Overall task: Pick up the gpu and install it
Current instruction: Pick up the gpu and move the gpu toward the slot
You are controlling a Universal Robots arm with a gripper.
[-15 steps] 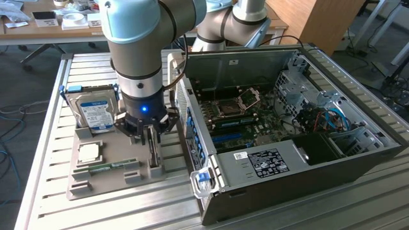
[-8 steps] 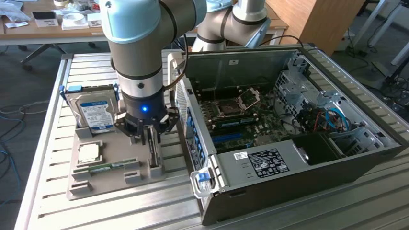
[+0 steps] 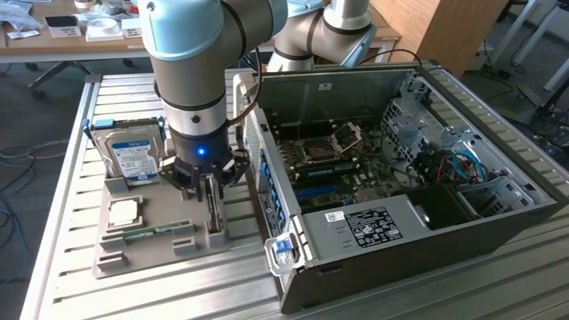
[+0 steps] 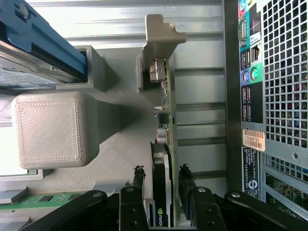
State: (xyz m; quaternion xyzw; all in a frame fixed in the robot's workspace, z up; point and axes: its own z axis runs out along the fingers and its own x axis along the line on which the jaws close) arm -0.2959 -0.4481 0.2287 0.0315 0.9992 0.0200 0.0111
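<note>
Metal gpu bracket (image 4: 161, 36), rough plastic holder (image 4: 48, 127)

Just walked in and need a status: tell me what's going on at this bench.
The robot arm's gripper sits low over the grey parts tray. Its fingers are open, one on each side of the gpu, which stands on edge in its tray slot. The card is not yet gripped or lifted. The open computer case lies beside the tray.
</note>
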